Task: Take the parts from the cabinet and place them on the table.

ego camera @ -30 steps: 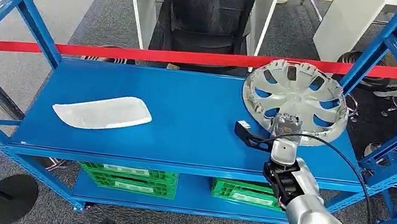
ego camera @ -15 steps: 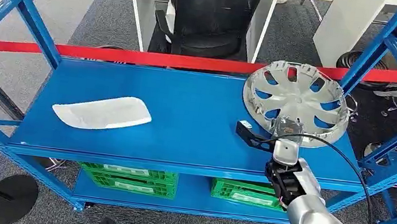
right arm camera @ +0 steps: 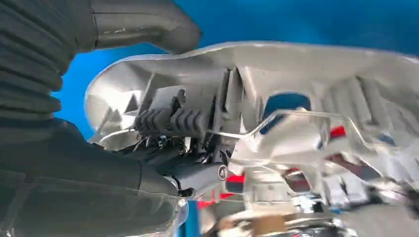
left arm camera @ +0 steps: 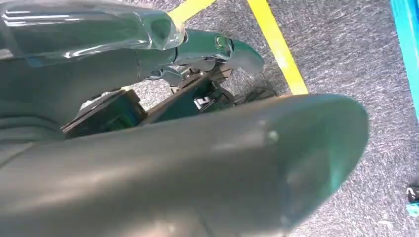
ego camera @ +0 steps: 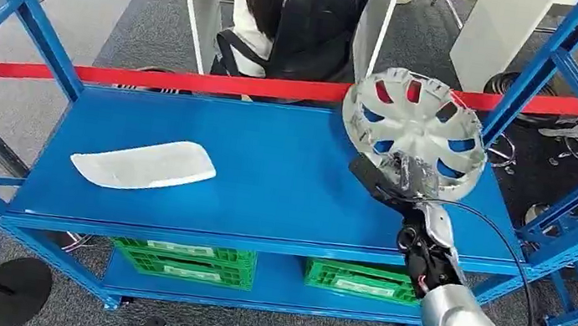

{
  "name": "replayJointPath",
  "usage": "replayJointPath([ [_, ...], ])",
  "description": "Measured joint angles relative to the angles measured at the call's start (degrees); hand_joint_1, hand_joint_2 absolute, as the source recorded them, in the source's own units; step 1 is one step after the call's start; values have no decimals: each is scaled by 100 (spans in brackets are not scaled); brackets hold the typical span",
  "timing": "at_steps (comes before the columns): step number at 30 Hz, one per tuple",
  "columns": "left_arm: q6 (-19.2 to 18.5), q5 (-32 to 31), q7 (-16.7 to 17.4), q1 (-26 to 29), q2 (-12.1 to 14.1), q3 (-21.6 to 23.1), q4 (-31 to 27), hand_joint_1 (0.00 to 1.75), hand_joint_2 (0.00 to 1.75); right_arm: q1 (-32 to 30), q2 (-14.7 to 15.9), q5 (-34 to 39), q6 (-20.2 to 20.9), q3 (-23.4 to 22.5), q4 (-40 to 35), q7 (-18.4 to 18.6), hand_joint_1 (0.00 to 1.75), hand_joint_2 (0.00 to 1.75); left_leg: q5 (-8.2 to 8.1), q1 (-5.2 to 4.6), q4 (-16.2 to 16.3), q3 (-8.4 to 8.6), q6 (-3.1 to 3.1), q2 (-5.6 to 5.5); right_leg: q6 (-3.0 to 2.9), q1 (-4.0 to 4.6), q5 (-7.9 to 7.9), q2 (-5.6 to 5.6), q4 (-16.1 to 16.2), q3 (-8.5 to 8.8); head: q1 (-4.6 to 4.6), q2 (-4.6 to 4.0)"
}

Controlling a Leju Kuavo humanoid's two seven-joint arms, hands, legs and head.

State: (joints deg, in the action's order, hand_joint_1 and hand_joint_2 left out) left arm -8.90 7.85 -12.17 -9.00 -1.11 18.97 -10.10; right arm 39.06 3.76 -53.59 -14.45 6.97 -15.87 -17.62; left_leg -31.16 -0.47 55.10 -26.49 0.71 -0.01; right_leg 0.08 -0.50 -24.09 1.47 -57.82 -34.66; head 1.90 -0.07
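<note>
A silver wheel cover (ego camera: 413,120) hangs tilted above the right end of the blue shelf (ego camera: 287,154), clear of its surface. My right hand (ego camera: 402,178) grips it by the near rim from below. In the right wrist view, the dark fingers (right arm camera: 173,123) clamp the cover's ribbed inner edge (right arm camera: 306,79). A white, flat, elongated part (ego camera: 146,164) lies on the left half of the shelf, untouched. My left hand (left arm camera: 197,49) hangs over the grey carpet with a finger stretched out and nothing in it.
Blue uprights (ego camera: 532,85) frame the shelf on both sides. A red barrier tape (ego camera: 195,81) runs behind it. A person sits on a black chair (ego camera: 321,24) beyond the tape. Green crates (ego camera: 188,259) stand on the lower shelf.
The wheel cover has risen off the shelf and tipped up, held in my right hand. The person on the chair behind has turned and shifted.
</note>
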Motion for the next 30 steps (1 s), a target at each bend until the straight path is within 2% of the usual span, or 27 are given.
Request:
replayJointPath([
  [4, 2, -4, -9, 4, 4, 0, 0, 0, 0, -15, -126, 89, 6, -366, -44, -102, 175, 175, 2, 0, 0, -1, 0, -25, 0, 4, -1, -12, 0, 10, -2, 0],
  [5, 9, -4, -20, 4, 4, 0, 0, 0, 175, -30, -155, 178, 37, -428, -63, -230, 175, 175, 2, 0, 0, -2, 0, -30, 1, 3, -1, -14, 0, 11, -4, 0],
  [7, 52, -4, -103, 14, 7, -9, 0, 0, 175, -80, -227, 863, 438, -680, -190, -1187, 175, 175, 1, 4, 0, -1, -1, -20, 1, 3, 0, -6, -2, 10, -2, 0],
  [8, 61, -2, -140, 15, 9, -22, 0, 0, 175, -126, -289, 1315, 773, -804, -304, -1783, 175, 175, 0, 6, 0, 2, -1, -5, 0, 4, 0, 4, -2, 9, -2, 0],
  [9, 68, 4, -177, 14, 11, -44, 0, 0, 175, -204, -376, 1656, 1020, -870, -449, -2044, 175, 175, 0, 6, 0, 3, 0, -2, 0, 5, 0, 7, -2, 8, 0, 0],
  [12, 68, 4, -247, 26, 13, -109, 0, 0, 175, -472, -500, 3066, 1658, -720, -1269, -2260, 175, 175, -2, 6, 0, 2, -2, -4, 0, 8, -1, 6, -1, 4, 0, 0],
  [15, 85, 4, -282, 31, 17, -164, 0, 0, 175, -882, -498, 4578, 2147, -401, -2336, -2157, 175, 175, -2, 5, 0, -4, -2, -7, 1, 6, -2, 3, -1, 0, -4, 0],
  [17, 87, 0, -284, 37, 20, -184, 0, 0, 175, -1224, -481, 5080, 2293, -139, -2971, -2063, 175, 175, -2, 5, 0, -19, -2, -9, 1, 1, -1, 3, -1, -16, 0, 0],
  [18, 87, -4, -284, 36, 22, -188, 0, 0, 0, -1353, -476, 5108, 2326, -10, -3203, -2048, 175, 175, -1, 5, 0, -25, -1, -10, 1, 1, -1, 3, -1, -22, 0, 0],
  [20, 87, -7, -293, 37, 20, -201, 0, 0, 0, -1529, -461, 5198, 2352, 178, -3559, -2037, 175, 175, 1, 4, 0, -29, -1, -30, 1, 3, -1, -11, -1, -25, 0, 0],
  [21, 87, -7, -304, 38, 17, -216, 0, 0, 175, -1609, -446, 5285, 2358, 241, -3710, -2061, 175, 175, 4, 4, 1, -30, -2, -47, 2, 5, -2, -28, -1, -27, -2, 0],
  [23, 94, -11, -339, 45, 17, -245, 0, 0, 175, -1791, -395, 5570, 2450, 355, -4081, -2120, 175, 175, 7, 3, 1, -44, 0, -70, 6, 4, -6, -51, -2, -32, -2, 0],
  [27, -109, 11, -454, 62, 22, -291, 0, 0, 175, -2272, -236, 6568, 3014, 479, -4973, -2098, 175, 175, 8, 3, 1, -79, 2, -72, 7, -2, -7, -58, -2, -51, -7, 0],
  [30, -144, -17, -553, 69, 22, -313, 0, 0, 175, -2416, -184, 6688, 3078, 545, -5478, -2100, 175, 175, 4, 1, 1, -77, 2, -61, 7, -2, -7, -46, -1, -59, -2, 0],
])
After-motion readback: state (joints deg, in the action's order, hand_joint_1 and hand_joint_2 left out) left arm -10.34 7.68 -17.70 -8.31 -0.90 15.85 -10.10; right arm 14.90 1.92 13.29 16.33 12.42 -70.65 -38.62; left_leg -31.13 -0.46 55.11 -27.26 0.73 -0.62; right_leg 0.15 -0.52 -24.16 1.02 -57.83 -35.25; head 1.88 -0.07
